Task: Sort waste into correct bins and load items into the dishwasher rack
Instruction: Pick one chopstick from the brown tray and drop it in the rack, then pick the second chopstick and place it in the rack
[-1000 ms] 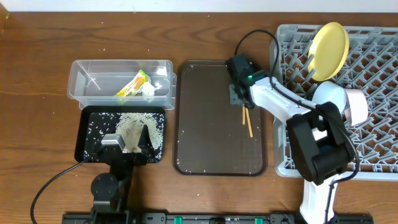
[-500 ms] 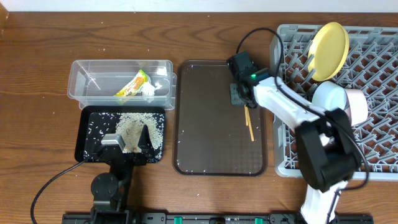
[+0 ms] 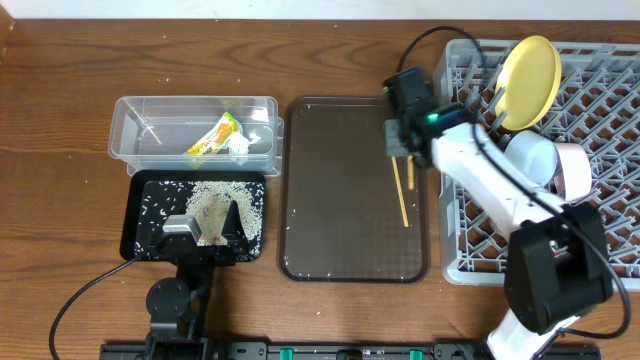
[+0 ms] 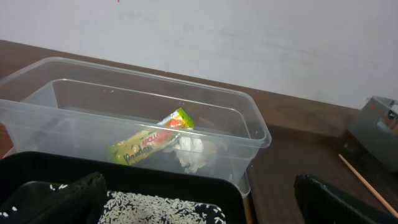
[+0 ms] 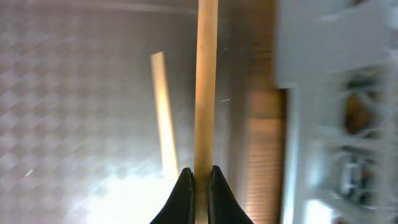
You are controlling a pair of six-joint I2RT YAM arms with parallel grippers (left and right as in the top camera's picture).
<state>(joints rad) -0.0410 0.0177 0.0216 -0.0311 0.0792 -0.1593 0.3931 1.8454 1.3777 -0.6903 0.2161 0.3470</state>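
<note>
On the table's right side, dishwasher rack [image 3: 610,240]: big grey crate of prongs, holding the plate and both bowls
Serving tray [image 3: 340,200]: dark brown, in the middle of the table, just left of the rack
Clear tub [image 3: 195,100]: at the back left, holding the wrapper and the paper scrap
Black tray [image 3: 130,215]: just in front of the tub, touching or nearly touching it, with rice spread over it
Right arm: reaches over the gap between serving tray and rack
Yellow plate [image 3: 530,68]: stands on edge at the rack's back
Light blue bowl [image 3: 528,155]: in the rack, beside the white-pink bowl [image 3: 572,172]
Left gripper [image 3: 210,225]: sits well above the black tray, its fingers spread wide with nothing between them
Right gripper [image 5: 199,180]: fingertips pinched tight on one chopstick [image 5: 205,81], above the serving tray's right edge
Other chopstick [image 5: 163,112]: lies flat on the serving tray, just beside the held one
Snack wrapper [image 4: 149,144]: green, yellow and orange, on the tub's floor
Paper scrap [image 4: 189,152]: crumpled white, touching the wrapper's right end
Rice [image 3: 225,200]: whitish heap plus loose grains in the black tray
</note>
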